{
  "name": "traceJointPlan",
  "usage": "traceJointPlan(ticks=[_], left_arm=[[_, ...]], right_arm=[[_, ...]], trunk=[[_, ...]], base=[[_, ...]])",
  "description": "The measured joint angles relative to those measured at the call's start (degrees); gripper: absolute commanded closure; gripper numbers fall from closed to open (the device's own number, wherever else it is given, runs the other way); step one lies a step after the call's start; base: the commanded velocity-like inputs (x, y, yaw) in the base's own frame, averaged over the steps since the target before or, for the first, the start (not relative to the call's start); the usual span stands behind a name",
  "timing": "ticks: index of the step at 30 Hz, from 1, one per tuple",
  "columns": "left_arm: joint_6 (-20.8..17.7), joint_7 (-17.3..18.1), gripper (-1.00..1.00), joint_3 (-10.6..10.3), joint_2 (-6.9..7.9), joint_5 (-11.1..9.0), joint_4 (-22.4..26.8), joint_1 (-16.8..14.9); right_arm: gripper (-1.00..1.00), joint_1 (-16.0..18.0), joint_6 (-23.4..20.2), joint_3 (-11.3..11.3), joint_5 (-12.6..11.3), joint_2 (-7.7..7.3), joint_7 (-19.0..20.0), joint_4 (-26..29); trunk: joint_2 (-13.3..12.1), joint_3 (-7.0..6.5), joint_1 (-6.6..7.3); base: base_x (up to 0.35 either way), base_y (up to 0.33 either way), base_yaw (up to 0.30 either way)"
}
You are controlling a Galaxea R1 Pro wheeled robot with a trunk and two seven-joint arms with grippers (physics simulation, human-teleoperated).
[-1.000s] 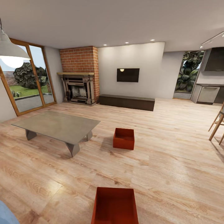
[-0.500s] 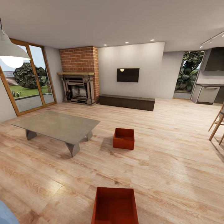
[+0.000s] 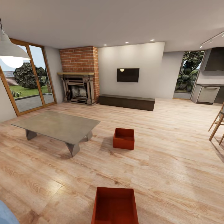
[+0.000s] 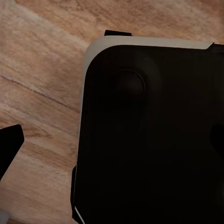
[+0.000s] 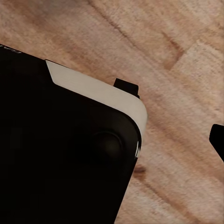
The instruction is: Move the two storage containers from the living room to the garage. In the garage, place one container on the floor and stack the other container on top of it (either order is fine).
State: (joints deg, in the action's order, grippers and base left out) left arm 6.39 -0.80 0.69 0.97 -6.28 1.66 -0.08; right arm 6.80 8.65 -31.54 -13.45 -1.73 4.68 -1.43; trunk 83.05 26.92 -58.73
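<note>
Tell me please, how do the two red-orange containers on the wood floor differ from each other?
The near container lies at the bottom edge of the head view, partly cut off; the far container shows whole, beside the grey table. The near one looks larger, being closer to the camera. The far one stands slightly turned; the near one faces squarely. Both are lidless, empty, and rest on the wood floor.

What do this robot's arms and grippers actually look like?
Little of them shows. The left fingertip and the right fingertip are plain matte black, angular and pointed, with no markings or cables visible. Beside each sits a large black panel with a rounded corner and an off-white rim, apparently part of the robot. In the head view, no arm or gripper shows.
</note>
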Motion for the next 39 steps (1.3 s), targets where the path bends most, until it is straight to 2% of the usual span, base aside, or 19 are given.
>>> traceJointPlan(ticks=[13, 39], left_arm=[[-0.01, 0.01, -1.0, 0.0, 0.0, 0.0, 0.0, 0.0], [-0.01, 0.01, -1.0, -0.51, 0.1, 0.42, 0.09, 0.0]], right_arm=[[-1.0, 0.0, -0.42, 0.0, -0.02, 0.07, 0.0, 0.0], [-1.0, 0.0, -0.53, 0.09, -0.25, 0.0, 0.09, 0.0]], trunk=[[0.0, 0.12, 0.0], [0.0, 2.48, 0.0]], base=[[0.0, 0.0, 0.0], [0.0, 0.0, 0.008]])
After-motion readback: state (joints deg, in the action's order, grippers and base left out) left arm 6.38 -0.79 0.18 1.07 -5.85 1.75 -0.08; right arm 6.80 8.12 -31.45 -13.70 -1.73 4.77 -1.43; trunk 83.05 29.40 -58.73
